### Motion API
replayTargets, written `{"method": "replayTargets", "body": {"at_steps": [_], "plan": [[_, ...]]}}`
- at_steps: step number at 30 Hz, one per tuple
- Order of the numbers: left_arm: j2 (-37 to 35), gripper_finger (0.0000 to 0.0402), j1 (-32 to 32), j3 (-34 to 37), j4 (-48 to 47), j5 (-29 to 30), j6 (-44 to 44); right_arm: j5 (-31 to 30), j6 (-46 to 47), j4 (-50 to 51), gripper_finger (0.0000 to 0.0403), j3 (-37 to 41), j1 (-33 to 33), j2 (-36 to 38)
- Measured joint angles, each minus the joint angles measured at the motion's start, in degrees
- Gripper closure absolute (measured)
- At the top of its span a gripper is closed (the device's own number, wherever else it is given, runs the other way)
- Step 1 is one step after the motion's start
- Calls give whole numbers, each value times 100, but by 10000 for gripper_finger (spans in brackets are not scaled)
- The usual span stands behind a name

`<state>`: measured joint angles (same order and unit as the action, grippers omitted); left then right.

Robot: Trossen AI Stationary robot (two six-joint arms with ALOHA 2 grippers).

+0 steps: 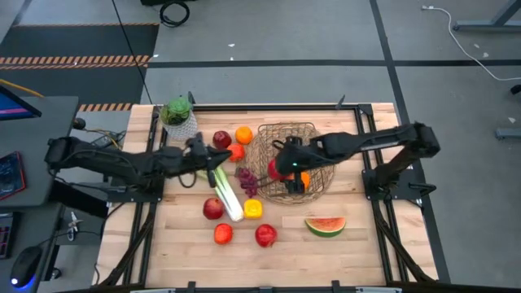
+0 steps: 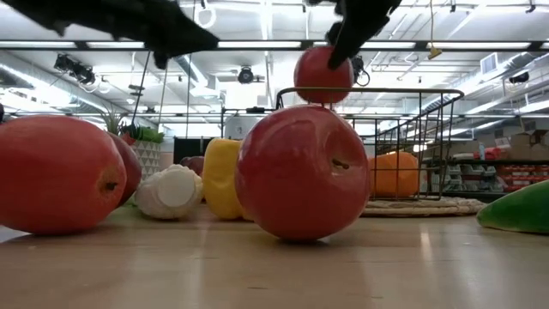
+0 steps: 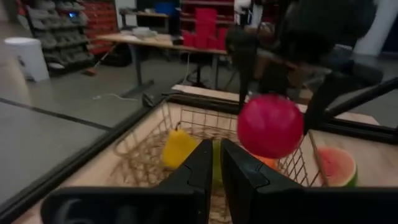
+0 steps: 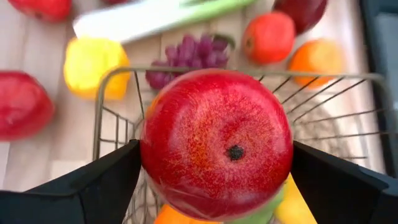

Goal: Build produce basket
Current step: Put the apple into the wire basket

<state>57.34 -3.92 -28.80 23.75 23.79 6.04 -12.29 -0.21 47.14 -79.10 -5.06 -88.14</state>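
The basket [image 1: 286, 163] is the landmark here: a wide wire bowl on the wooden table [image 1: 350, 244], placed where the right arm reaches it easily. Just beside its left rim lies the leek [image 1: 228, 192], with the grapes [image 1: 247, 181] between them. The watermelon slice [image 1: 325, 225] rests near the basket's front right, while loose apples and oranges lie scattered to its left and front.

The right gripper [image 1: 281, 168] hangs over the basket's left half, jaws spread wide yet grasping a red apple [image 4: 216, 144]; I judge it is held there for lowering inside. The left gripper [image 1: 198, 146] is in motion left of the basket, clenched on nothing.

The right wrist view shows the apple filling the space between both fingers. The low view shows it raised clear above the rim. The left wrist view reveals yellow produce already inside, which the high view hides.
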Motion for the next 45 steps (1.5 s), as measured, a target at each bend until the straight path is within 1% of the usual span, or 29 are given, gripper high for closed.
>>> {"method": "replayTargets", "body": {"at_steps": [4,7,13,18,21,25,27,29,33,41,45], "plan": [[809,361,2,-534,-3,-9,182,-221,0,-371,3,353,-160,407],[1387,361,2,-997,4,-9,240,-306,-26,-680,3,569,-241,556],[2494,361,2,-1892,-21,-11,232,-312,-196,-1086,3,1000,-269,471],[3094,361,0,-2379,24,-17,82,-326,-218,-1248,3,1094,-271,377],[3174,361,0,-2499,28,-93,83,-351,-155,-1305,3,1094,-269,299],[3221,361,0,-2535,203,-575,87,-502,-153,-1427,3,1094,-269,257],[3278,361,-2,-2536,285,-653,87,-511,-151,-1460,3,1098,-269,244],[3281,362,-4,-2522,245,-660,87,-560,-145,-1661,3,1098,-269,232],[3345,361,0,-2522,313,-649,81,-653,-128,-1758,3,1098,-269,230],[3343,362,-2,-2527,453,-649,74,-659,15,-1756,3,1097,-230,230],[3566,361,0,-2527,416,-647,84,-723,10,-1649,3,924,-258,252]]}}
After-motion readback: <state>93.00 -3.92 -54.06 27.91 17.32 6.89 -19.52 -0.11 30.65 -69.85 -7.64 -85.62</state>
